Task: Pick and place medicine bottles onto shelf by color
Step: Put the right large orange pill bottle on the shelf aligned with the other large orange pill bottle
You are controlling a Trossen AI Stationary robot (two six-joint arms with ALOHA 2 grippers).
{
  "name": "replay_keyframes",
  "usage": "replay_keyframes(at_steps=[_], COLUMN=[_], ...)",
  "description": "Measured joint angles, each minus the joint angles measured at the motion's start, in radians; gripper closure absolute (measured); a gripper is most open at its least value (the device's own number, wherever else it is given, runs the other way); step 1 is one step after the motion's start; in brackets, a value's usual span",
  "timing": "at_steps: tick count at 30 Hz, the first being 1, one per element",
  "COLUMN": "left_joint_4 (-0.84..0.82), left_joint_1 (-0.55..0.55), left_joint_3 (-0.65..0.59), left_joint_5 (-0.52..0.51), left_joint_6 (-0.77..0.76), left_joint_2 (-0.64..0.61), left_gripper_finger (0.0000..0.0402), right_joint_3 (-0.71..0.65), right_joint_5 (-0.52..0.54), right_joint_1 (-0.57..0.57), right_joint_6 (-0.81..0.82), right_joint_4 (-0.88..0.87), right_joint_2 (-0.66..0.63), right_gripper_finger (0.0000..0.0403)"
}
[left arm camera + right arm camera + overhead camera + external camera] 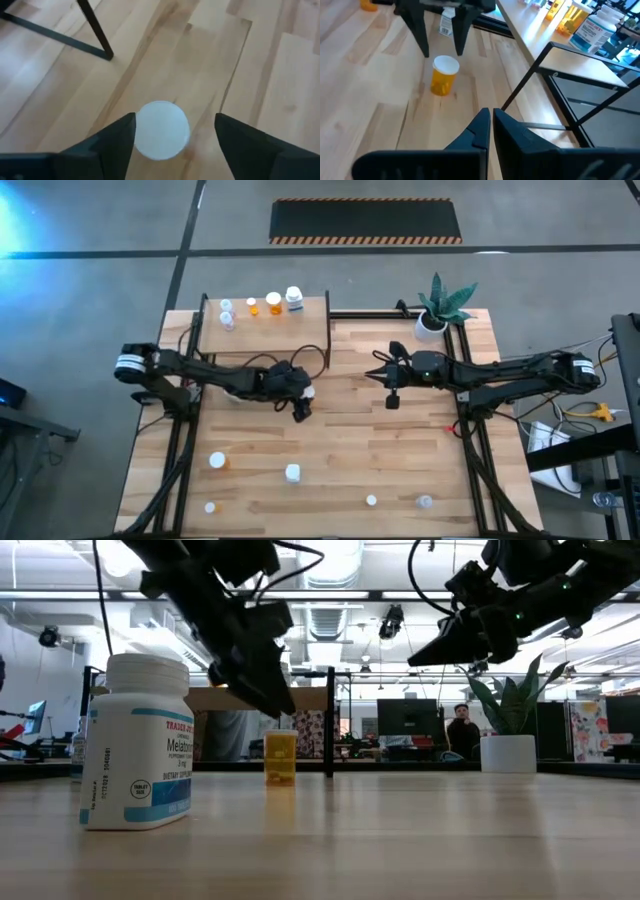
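Wooden counter [350,450] carries a white bottle [135,743] labelled "Melatonin". Left gripper [175,135] fingers stand spread above an orange bottle [443,75], not touching; right gripper [490,122] fingers closed, empty.

Open-plan office: monitors [405,718], ceiling ducts [325,615]

White bottle [135,743] label reads "Trader", probably "Trader Joe's", and "Melatonin", partly cut off.
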Motion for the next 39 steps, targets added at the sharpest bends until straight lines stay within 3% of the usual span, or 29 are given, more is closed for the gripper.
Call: replay_keyframes(at_steps=[16, 29, 34, 39], left_joint_4=[-0.002, -0.005, -0.117, -0.332], left_joint_1=[0.006, 0.006, 0.008, 0.022], left_joint_3=[0.015, 0.015, 0.092, 0.22], left_joint_5=[-0.065, -0.04, -0.004, -0.005], left_joint_6=[0.0, 0.023, 0.052, 0.049], left_joint_2=[0.093, 0.088, 0.011, -0.108], left_gripper_finger=[0.0135, 0.0215, 0.021, 0.0209], right_joint_3=[-0.006, -0.006, -0.008, -0.009], right_joint_5=[-0.001, -0.001, -0.001, -0.001], right_joint_1=[0.0, 0.0, 0.0, 0.0], right_joint_6=[-0.004, -0.004, -0.005, -0.005], right_joint_4=[0.004, 0.007, 0.007, 0.007], right_joint_2=[0.001, 0.002, 0.002, 0.002], right_gripper_finger=[0.039, 0.039, 0.039, 0.039])
